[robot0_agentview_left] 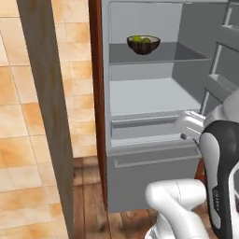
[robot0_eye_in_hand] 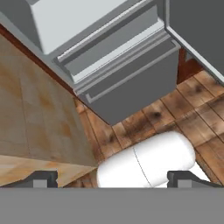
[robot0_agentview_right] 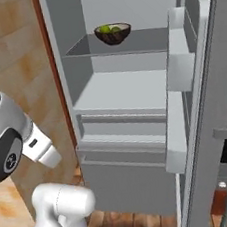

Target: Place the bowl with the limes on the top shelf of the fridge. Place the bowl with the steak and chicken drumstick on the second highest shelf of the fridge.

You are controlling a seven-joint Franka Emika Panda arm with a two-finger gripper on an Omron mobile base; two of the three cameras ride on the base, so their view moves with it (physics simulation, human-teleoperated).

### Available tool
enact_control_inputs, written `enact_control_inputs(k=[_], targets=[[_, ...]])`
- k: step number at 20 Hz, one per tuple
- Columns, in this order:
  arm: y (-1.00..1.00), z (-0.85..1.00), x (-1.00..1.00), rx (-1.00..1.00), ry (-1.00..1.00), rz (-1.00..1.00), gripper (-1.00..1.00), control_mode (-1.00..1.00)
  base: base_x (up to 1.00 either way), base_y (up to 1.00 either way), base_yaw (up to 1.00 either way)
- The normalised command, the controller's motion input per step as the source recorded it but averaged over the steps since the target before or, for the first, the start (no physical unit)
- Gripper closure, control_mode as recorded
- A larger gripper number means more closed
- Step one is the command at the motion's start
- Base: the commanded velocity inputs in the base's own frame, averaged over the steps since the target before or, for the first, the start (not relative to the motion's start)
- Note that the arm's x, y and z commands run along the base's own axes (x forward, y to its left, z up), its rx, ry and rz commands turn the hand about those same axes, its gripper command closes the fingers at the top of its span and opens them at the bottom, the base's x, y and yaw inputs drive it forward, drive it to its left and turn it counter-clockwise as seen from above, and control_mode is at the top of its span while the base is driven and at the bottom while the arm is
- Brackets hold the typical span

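The fridge (robot0_agentview_left: 154, 154) stands open and serves as the landmark. To its left runs a brown wooden cabinet side (robot0_agentview_left: 46, 116) with tan wall tiles (robot0_agentview_left: 14, 140) behind it. Inside the fridge, on the top shelf of the fridge (robot0_agentview_left: 182, 53), sits the bowl with the limes (robot0_agentview_left: 143, 44) — toward the left half of that shelf, upright, near the front edge. Two green limes (robot0_agentview_left: 140, 39) lie in its pale hollow, close together; nothing else is in it that I can make out. The paler second shelf (robot0_agentview_left: 154, 95) below holds no bowl, and under it come the lower drawers (robot0_agentview_left: 154, 170). To the right of the cavity the fridge door (robot0_agentview_right: 204, 99) stands swung out, with its door bins (robot0_agentview_right: 176, 52).

The gripper (robot0_eye_in_hand: 111, 179) hangs low in front of the drawers, looking down at the wooden floor (robot0_eye_in_hand: 192, 105); its fingertips (robot0_eye_in_hand: 41, 179) are spread wide apart with nothing between them.

Judging by how things lie, the lime half of the task looks done, and the bowl with the steak and drumstick remains to be fetched. Such a bowl is likely rigid and fairly light, its smooth wall somewhat slippery — best pinched across the rim, one finger inside and one outside, and kept level so the loose meat doesn't slide out.
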Motion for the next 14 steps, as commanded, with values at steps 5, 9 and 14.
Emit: enact_control_inputs(k=[5, 9, 14], targets=[[0.0, 0.0, 0.0, 0.0, 0.0, 0.0, -1.0, 1.0, -1.0, 0.54, -0.49], [0.0, 0.0, 0.0, 0.0, 0.0, 0.0, -1.0, 1.0, -0.91, 0.33, -0.8], [0.0, 0.0, 0.0, 0.0, 0.0, 0.0, -1.0, 1.0, -0.51, 0.06, -0.85]])
